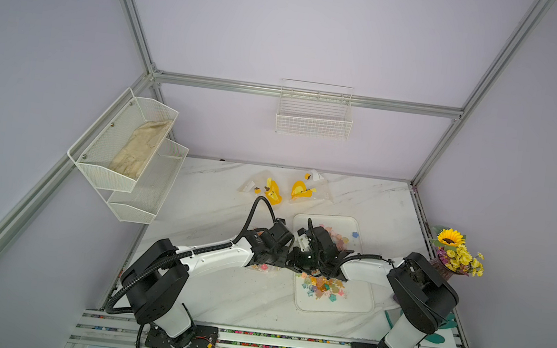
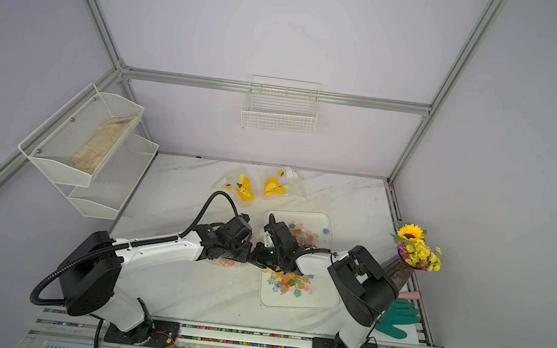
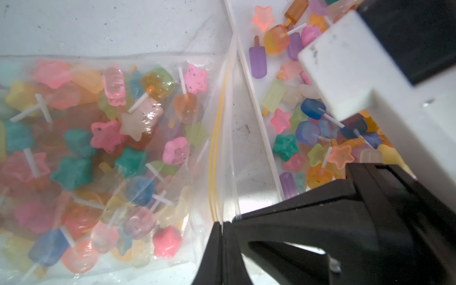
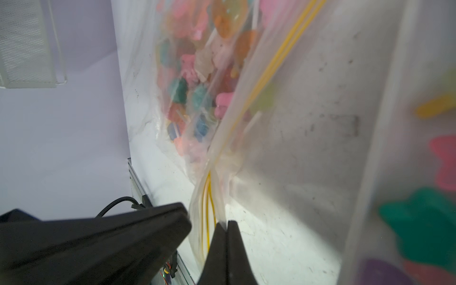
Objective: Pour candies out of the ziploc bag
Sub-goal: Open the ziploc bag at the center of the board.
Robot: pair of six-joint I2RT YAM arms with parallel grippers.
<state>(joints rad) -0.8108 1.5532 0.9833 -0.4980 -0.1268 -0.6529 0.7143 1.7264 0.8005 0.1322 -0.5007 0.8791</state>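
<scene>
Grip confirmed: left hand and right hand, side by side, both clamped on zip edge of bag; candies lie on left hand's side.

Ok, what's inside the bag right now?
Coloured candies on pale sticks, packed against the clear bag wall. The ones under the top layer are covered, so their number can't be told.

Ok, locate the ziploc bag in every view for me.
Both top views: ziploc bag peeks out under the left arm, beside the white tray.
Left wrist: large, clear, beside the tray wall.
Right wrist: mid-picture, yellow seal nearest.
Shared landmark: the white tray.
</scene>
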